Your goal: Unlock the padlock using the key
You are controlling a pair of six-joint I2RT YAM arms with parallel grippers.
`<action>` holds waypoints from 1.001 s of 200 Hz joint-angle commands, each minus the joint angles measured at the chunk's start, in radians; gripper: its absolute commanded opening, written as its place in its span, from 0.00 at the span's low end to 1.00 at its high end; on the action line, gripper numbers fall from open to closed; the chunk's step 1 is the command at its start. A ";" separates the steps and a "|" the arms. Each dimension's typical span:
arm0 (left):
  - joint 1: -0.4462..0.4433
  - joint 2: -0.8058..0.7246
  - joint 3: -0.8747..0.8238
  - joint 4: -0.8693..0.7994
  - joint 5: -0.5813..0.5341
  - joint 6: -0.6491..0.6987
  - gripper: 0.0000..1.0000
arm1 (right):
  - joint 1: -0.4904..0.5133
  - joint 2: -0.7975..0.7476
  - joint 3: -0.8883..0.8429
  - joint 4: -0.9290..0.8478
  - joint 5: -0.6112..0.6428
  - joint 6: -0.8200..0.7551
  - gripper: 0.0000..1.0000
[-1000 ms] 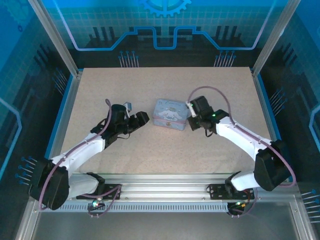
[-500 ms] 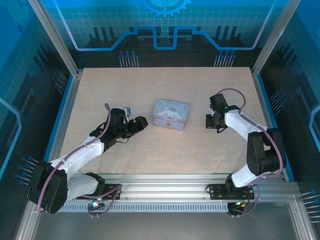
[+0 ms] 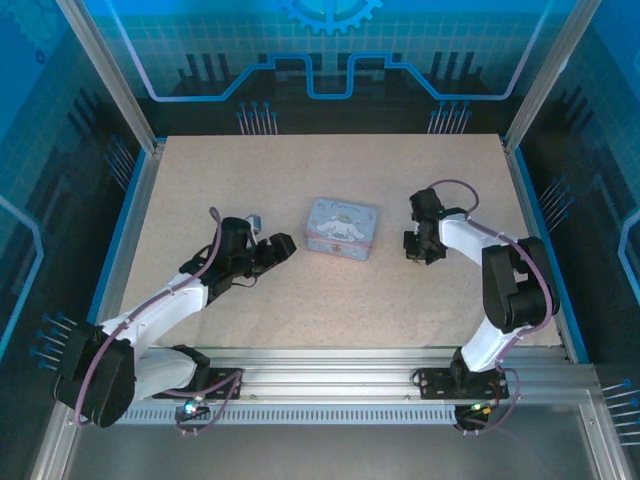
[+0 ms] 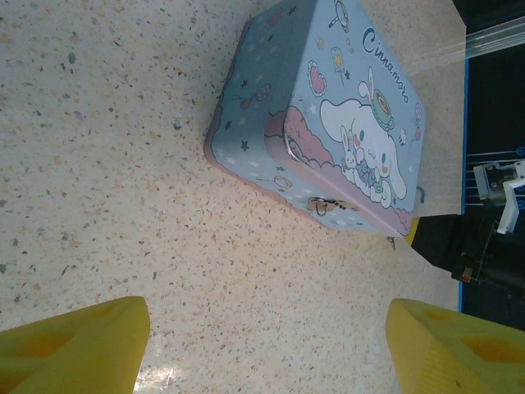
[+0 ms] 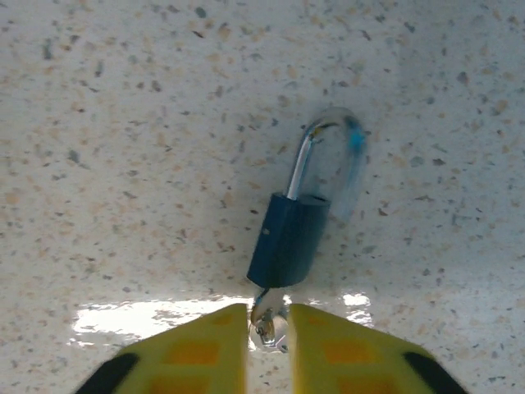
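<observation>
The padlock [image 5: 289, 238], a small dark blue body with a silver shackle [image 5: 305, 160], lies flat on the speckled table. The key [image 5: 269, 318] sticks out of its bottom end. My right gripper [image 5: 267, 332] stands right at the key, its yellow fingers [image 5: 197, 353] narrowly parted on either side of the key's head. From above, the right gripper [image 3: 413, 250] points down at the table to the right of the tin. My left gripper [image 4: 267, 345] is wide open over bare table, to the left of the tin, with nothing between its fingers.
A pale blue cartoon-printed tin [image 3: 341, 228] sits mid-table between the two arms, its latch [image 4: 321, 204] facing the rail at the arms' bases. Aluminium frame posts and blue walls ring the table [image 3: 320, 160]. Open tabletop lies behind and in front of the tin.
The right arm swung from beside the tin out to the right and lowered to the table. Its jaws have parted slightly. The left arm has barely moved.
</observation>
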State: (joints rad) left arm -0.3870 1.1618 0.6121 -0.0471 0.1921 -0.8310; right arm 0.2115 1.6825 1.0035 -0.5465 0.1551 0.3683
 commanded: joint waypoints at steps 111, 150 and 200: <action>0.015 -0.037 0.141 -0.240 -0.164 0.190 0.99 | -0.018 -0.350 -0.029 0.037 0.098 -0.013 1.00; 0.051 -0.037 0.229 -0.355 -0.416 0.351 0.99 | -0.024 -0.444 -0.116 0.224 0.238 0.001 1.00; 0.170 -0.027 0.136 -0.217 -0.602 0.564 0.99 | -0.024 -0.504 -0.408 0.732 0.375 -0.215 1.00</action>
State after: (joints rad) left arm -0.2825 1.1221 0.7925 -0.3058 -0.2863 -0.4137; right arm 0.1997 1.1648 0.6601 -0.1009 0.4210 0.2733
